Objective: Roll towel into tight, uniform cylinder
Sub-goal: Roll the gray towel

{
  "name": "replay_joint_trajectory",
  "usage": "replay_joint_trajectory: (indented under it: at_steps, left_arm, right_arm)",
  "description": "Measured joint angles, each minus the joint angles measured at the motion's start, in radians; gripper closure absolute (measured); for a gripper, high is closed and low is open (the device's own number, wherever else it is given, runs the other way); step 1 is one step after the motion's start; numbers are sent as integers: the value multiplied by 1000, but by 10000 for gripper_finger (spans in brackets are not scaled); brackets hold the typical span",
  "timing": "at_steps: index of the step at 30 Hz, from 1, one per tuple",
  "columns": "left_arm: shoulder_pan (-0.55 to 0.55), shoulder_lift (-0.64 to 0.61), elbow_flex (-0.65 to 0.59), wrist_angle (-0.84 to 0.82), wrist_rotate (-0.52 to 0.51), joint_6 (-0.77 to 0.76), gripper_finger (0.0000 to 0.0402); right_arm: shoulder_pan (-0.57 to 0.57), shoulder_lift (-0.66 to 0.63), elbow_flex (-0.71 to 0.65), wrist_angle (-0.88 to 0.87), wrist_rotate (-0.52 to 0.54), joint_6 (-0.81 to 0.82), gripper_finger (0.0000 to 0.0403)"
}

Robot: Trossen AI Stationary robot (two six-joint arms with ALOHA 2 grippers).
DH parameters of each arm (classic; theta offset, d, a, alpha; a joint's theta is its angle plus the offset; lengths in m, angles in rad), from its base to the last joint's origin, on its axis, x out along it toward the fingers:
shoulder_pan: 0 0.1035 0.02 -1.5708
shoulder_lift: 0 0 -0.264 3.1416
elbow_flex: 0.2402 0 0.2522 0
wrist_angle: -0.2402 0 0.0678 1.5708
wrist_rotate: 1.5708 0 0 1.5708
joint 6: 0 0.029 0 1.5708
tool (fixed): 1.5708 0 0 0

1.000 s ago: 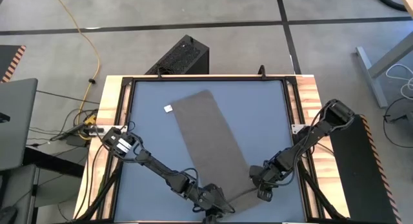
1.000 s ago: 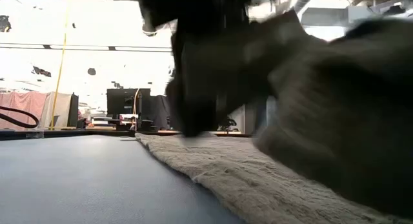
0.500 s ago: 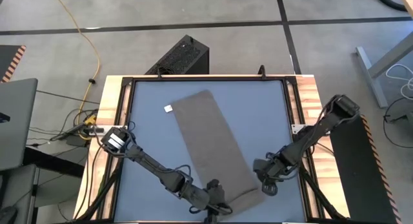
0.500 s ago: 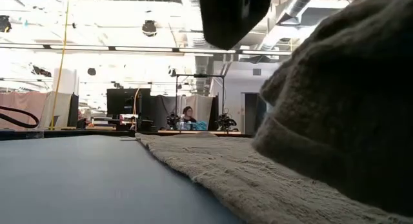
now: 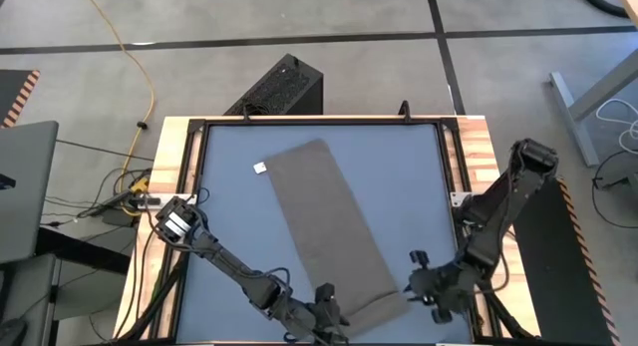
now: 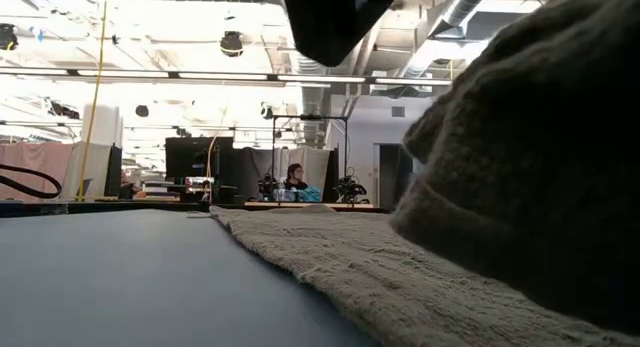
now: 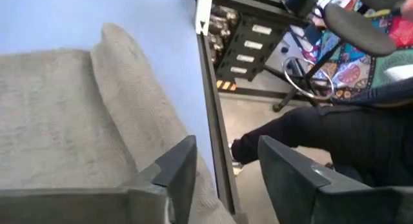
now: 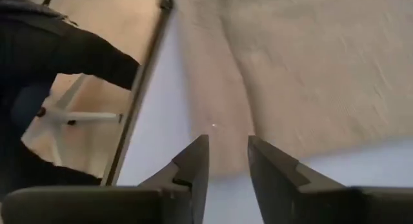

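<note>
On the smooth blue-grey surface, framed in pale wood, the nubby taupe towel lies diagonally, its near end folded into a low roll. Both the left gripper and right gripper flank that end, fingers apart, empty.

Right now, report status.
Left gripper and right gripper open, empty, at the near towel end. One fold started there, rest flat. White tag at far corner. Nothing in the way.
</note>
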Motion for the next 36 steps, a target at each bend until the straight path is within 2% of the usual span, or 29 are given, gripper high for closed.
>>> replay_joint_trajectory:
  at_steps: [2, 7, 12, 16, 21, 28, 36]
  left_arm:
    - [2, -1, 0, -6, -1, -5, 226]
    - [1, 0, 0, -17, -2, -31, 189]
    - [-4, 68, 10, 26, 15, -79, 178]
    - [-4, 97, 65, -34, 33, -82, 177]
    - [-4, 97, 107, -187, 22, -95, 177]
    - [-4, 112, 109, -203, 8, -133, 177]
    - [-3, 138, 109, -172, 84, -159, 183]
  right_arm:
    - [16, 30, 0, 51, 30, -47, 245]
    - [16, 103, 0, 57, 36, -29, 179]
    - [17, 170, 0, 74, 11, -44, 135]
    - [17, 196, 1, 92, 6, -57, 132]
    - [13, 204, 1, 95, 7, -55, 132]
    - [11, 280, 1, 142, 7, -75, 132]
    - [4, 291, 1, 130, 3, -71, 146]
